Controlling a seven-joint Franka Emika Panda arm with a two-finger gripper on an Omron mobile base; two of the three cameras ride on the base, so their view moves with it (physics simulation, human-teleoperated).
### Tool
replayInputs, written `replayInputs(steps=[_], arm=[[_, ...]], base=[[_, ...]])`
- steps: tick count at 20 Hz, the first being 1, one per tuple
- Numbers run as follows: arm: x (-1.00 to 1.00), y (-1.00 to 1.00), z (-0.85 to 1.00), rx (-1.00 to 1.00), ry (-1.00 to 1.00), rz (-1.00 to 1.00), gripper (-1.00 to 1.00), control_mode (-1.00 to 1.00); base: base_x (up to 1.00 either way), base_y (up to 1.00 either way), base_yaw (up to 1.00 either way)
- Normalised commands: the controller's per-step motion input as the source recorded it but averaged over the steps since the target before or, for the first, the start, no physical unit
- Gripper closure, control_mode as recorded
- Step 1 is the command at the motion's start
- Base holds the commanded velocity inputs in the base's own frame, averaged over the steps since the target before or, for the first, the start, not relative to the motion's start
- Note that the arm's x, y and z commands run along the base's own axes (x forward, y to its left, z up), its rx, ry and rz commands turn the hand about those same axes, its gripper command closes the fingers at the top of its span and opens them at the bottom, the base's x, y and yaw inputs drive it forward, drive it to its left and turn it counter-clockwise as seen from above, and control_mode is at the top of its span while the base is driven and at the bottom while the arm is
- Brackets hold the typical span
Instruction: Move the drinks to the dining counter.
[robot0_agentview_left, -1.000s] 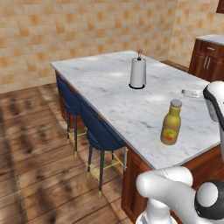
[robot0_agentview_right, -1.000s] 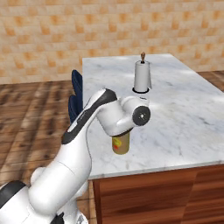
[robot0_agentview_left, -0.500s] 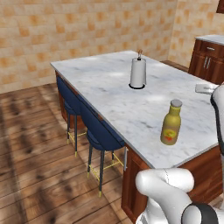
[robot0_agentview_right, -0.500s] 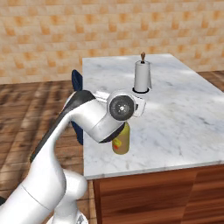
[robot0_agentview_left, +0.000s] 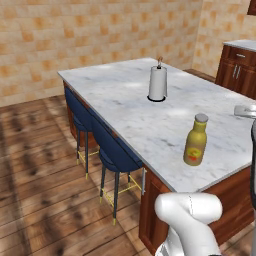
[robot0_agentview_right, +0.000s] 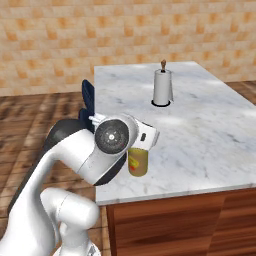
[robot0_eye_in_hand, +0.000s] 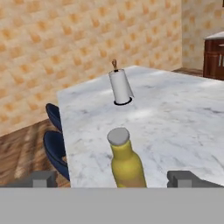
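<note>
The amber-yellow bottle (robot0_agentview_left: 196, 141) with its grey cap stands upright near the close end of the dining counter (robot0_agentview_left: 125, 95). In the right base view its lower part (robot0_agentview_right: 138, 163) shows under my arm. The hand view has the bottle (robot0_eye_in_hand: 126, 162) straight ahead on the marble top (robot0_eye_in_hand: 175, 113). My gripper (robot0_eye_in_hand: 113, 178) is open, its fingertips (robot0_eye_in_hand: 42, 178) wide apart on either side of the bottle and short of it, holding nothing. My white hand (robot0_agentview_right: 146, 137) hovers beside the bottle. The small water bottle is out of view.
A white paper towel roll (robot0_agentview_left: 157, 84) (robot0_agentview_right: 162, 87) (robot0_eye_in_hand: 120, 86) stands mid-counter. Blue stools (robot0_agentview_left: 114, 149) (robot0_eye_in_hand: 54, 148) line the counter's left side over a wood floor. A dark wood cabinet (robot0_agentview_left: 239, 65) stands at the far right by the brick wall.
My arm has swung back from the amber bottle, and the hand has slid toward the right edge of the left base view. The bottle has stayed in place on the counter.
</note>
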Motion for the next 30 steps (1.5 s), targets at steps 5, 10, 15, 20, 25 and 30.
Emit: replayInputs(steps=[5,10,15,20,25,30], arm=[[-0.25,0.05,0.10,-0.08,0.10,0.03,-1.00,-1.00],[-0.12,0.31,0.52,-0.09,0.26,-0.03,-1.00,-1.00],[-0.04,0.30,0.50,-0.10,0.33,-0.13,-1.00,-1.00],[-0.16,0.08,0.00,-0.03,0.00,-0.04,-1.00,-1.00],[-0.46,0.09,-0.01,0.00,0.00,0.00,-1.00,-1.00],[-0.36,0.34,-0.03,-0.01,0.00,0.00,-1.00,-1.00]], base=[[0.00,0.00,0.00],[0.00,0.00,0.00],[0.00,0.00,0.00],[0.00,0.00,0.00],[0.00,0.00,0.00],[0.00,0.00,0.00]])
